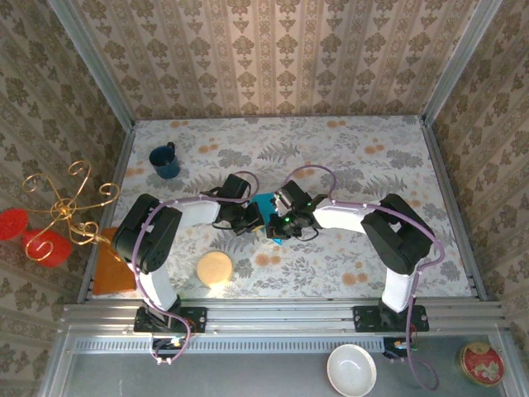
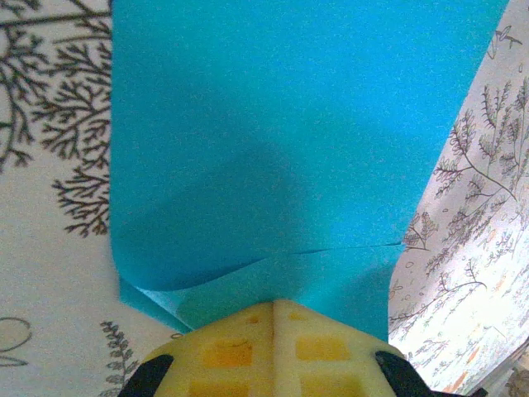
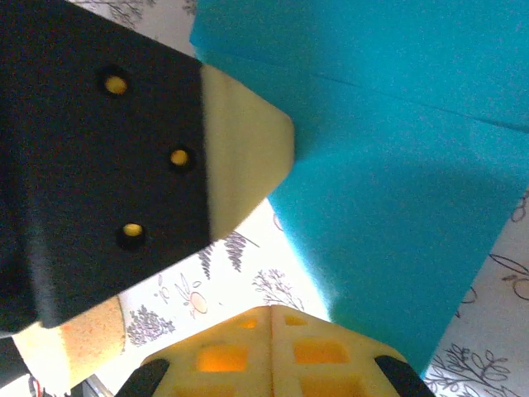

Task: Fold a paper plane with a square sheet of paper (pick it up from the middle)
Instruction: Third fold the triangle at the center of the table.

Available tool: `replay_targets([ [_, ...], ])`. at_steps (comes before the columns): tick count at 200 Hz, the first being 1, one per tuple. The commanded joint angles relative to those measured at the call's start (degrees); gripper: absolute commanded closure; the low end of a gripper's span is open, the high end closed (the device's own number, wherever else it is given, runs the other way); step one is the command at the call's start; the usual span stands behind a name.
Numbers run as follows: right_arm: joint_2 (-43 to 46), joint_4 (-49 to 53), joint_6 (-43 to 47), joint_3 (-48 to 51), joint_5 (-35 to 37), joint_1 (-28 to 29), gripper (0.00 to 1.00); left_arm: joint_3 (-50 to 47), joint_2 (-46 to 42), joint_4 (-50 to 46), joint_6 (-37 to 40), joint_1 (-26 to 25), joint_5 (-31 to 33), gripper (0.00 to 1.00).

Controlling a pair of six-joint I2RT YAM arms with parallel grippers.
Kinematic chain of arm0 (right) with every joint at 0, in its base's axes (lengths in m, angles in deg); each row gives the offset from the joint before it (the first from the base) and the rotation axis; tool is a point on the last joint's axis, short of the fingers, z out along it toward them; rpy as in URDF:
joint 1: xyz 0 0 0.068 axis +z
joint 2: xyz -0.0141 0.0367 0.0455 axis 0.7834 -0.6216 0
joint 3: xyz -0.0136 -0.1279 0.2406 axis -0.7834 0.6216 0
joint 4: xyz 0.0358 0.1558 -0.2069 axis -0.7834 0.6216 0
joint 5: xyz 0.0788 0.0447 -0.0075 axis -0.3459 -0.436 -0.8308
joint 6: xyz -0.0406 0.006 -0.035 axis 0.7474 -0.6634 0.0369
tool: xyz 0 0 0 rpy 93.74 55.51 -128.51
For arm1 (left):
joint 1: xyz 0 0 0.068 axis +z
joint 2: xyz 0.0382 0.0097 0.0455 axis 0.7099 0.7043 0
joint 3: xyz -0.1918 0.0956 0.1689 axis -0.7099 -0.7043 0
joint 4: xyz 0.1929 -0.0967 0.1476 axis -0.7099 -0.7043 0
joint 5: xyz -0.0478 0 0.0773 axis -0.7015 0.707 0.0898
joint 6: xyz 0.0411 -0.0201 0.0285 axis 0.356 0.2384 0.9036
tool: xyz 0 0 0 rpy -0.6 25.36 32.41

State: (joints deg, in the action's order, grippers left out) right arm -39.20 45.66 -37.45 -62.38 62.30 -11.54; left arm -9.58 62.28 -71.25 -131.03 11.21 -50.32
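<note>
**A:** What does the table (image 1: 347, 165) hold, by count?

**B:** One square sheet of paper (image 2: 273, 141), turquoise. One dark blue mug (image 1: 165, 161) near the far left corner. One round tan disc (image 1: 215, 268) at the near edge.

**A:** Where is the sheet, and which way does it run?

**B:** It is mid-table, between the two grippers. In the left wrist view it is broad and straight-sided and stretches straight away from the pads. One crease crosses it near them, and a flap curls at its left corner. From above it is mostly covered, so its long axis cannot be told.

**A:** And the arms?

**B:** The left arm (image 1: 153, 231) and the right arm (image 1: 397, 231) both bend at the elbow and reach inward, wrists almost meeting. The left gripper (image 2: 273, 308) is pressed closed on the sheet's near edge. The right gripper (image 3: 271, 314) is closed too. The sheet touches one of its pads, but whether it is pinched cannot be told.
</note>
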Motion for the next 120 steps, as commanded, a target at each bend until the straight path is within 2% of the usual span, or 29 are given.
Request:
replay_targets([
  [1, -1.1, 2.4, 0.5, -1.1, 1.2, 0.0, 0.91, -1.4, 3.0, -3.6, 0.8, 0.5, 4.0, 0.95],
  [120, -2.5, 1.8, 0.7, -0.1, -0.2, -0.7, 0.91, -1.5, 3.1, -3.7, 1.0, 0.6, 4.0, 0.95],
])
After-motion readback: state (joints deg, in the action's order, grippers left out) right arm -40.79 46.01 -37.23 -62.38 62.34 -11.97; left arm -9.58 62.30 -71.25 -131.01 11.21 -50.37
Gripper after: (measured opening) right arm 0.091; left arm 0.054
